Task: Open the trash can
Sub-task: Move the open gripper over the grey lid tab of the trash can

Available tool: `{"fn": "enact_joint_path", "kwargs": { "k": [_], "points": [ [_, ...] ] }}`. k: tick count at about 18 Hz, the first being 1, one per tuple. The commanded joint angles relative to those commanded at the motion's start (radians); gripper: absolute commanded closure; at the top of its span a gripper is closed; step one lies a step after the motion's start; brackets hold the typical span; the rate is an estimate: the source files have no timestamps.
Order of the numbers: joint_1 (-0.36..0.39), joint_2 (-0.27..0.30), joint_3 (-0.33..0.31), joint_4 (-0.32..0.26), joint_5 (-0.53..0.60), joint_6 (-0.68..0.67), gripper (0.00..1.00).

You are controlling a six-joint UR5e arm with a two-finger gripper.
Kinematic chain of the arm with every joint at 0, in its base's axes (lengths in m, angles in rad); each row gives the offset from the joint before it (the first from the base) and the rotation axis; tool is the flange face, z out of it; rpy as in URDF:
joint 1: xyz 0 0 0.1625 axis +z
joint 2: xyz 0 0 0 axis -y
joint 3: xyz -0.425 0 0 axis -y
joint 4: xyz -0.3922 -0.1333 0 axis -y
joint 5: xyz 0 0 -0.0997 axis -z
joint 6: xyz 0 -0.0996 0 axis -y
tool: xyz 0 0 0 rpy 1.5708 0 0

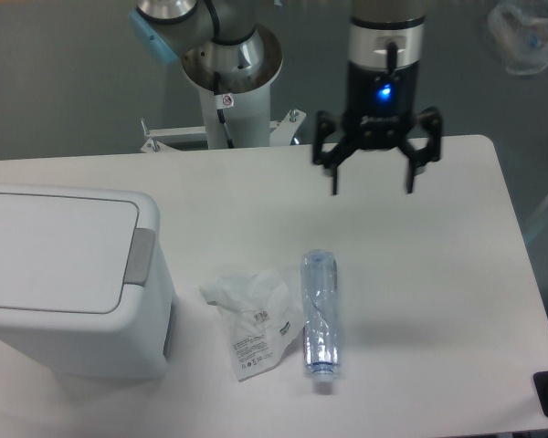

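Observation:
The trash can (pixel 68 278) is a large white boxy bin at the left of the table, its flat lid down and a grey push tab (pixel 141 256) on its right edge. My gripper (pixel 372 185) hangs open above the back middle of the table, fingers spread wide and pointing down, with nothing between them. It is well to the right of the trash can and apart from it.
A clear plastic bottle (pixel 319 310) lies on its side in the middle of the table. A crumpled clear wrapper (pixel 253 319) lies just left of it. The arm's base (pixel 228 73) stands behind the table's far edge.

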Motion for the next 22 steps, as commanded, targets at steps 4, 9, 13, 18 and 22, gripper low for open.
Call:
{"fn": "enact_joint_path", "kwargs": {
  "k": [4, 9, 13, 18, 22],
  "points": [
    [-0.097, -0.020, 0.003, 0.041, 0.000, -0.081, 0.00],
    [-0.176, -0.052, 0.032, 0.057, 0.000, -0.154, 0.00],
    [-0.204, -0.061, 0.041, 0.057, 0.000, -0.169, 0.00],
    [-0.212, -0.083, 0.083, 0.057, 0.000, -0.174, 0.00],
    [-0.212, -0.087, 0.098, 0.057, 0.000, -0.181, 0.00]
  ]
}}
